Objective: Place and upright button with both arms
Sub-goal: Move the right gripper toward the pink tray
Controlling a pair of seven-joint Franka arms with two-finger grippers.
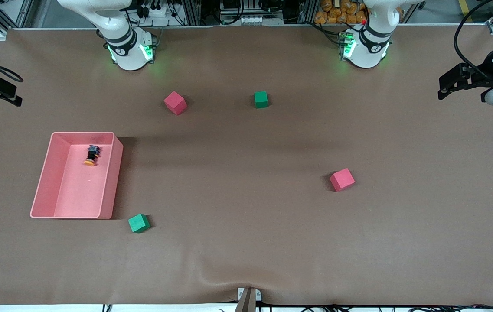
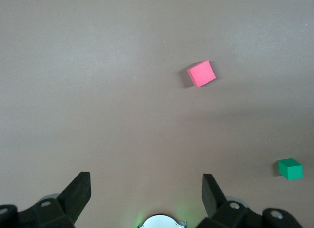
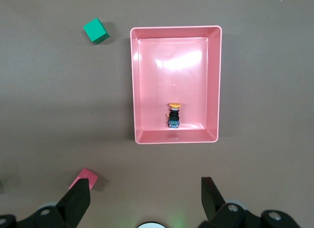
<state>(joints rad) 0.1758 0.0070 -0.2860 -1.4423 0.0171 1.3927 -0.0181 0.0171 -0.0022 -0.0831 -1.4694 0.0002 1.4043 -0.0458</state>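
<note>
While nothing is yet grasped, the scene reads so:

Button: the button (image 1: pixel 92 155) lies on its side in the pink tray (image 1: pixel 44 173), close to the tray wall farthest from the front camera; one only.
Long axis: it runs from that wall toward the tray's middle, the orange cap pointing toward the front camera, the black body toward the right arm's base.
Right gripper: the right gripper (image 3: pixel 144 198) hangs high over the table just outside the tray's wall, fingers spread wide and bare; the button sits straight ahead of it.
Left gripper: the left gripper (image 2: pixel 144 191) hangs over bare table at the left arm's end, spread wide, holding nothing, waiting well apart from the tray.
Nearer arm: the right, by my judgement.
Count: two red cubes (image 1: pixel 174 102) (image 1: pixel 342 180), two green cubes (image 1: pixel 261 99) (image 1: pixel 138 223), one tray, two arms.
</note>
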